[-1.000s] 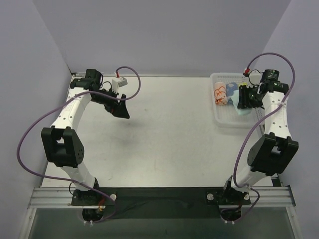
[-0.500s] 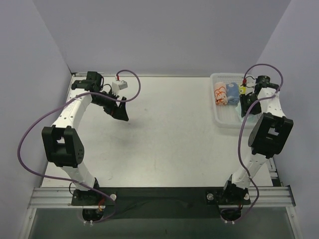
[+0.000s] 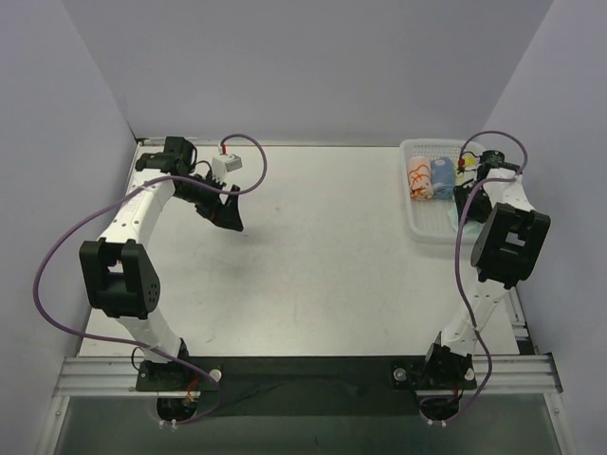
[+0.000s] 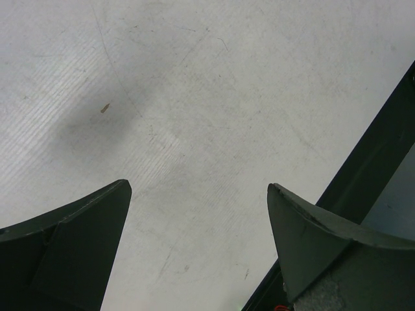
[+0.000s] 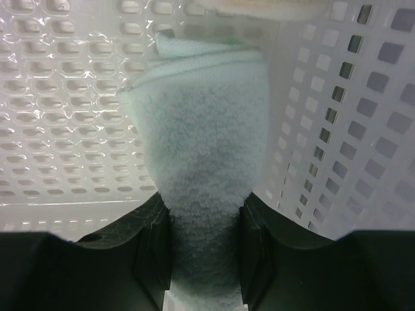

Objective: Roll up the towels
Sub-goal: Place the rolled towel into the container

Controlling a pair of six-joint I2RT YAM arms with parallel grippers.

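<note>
Over the last second the right arm has been folded further back and over the basket, so that its wrist is now sunk among the basket walls. The pale roll that was visible from above beside the arm is now partly hidden under it. The left arm has not been shifted.

The right claw is seen pinching the mint-green towel. Its two dark fingers are pressed into the lower end of the roll, and the fleecy cloth bulges above them. The roll is held inside the basket, close to the slotted floor and near a corner, though contact with the floor cannot be confirmed. From above, a white-and-orange roll and a blue roll are seen lying side by side at the far end of the same basket.

The step in hand is judged to be the setting down of a finished roll. Only the final placing in the basket, the release and the withdrawal appear to be left for this towel.

The left claw is spread wide, with nothing between its fingers, above bare tabletop well apart from the basket.

The tabletop is white, faintly scratched and marked by one small brown speck. Plain pale walls are set on three sides, and a metal rail is fixed along the near edge.
</note>
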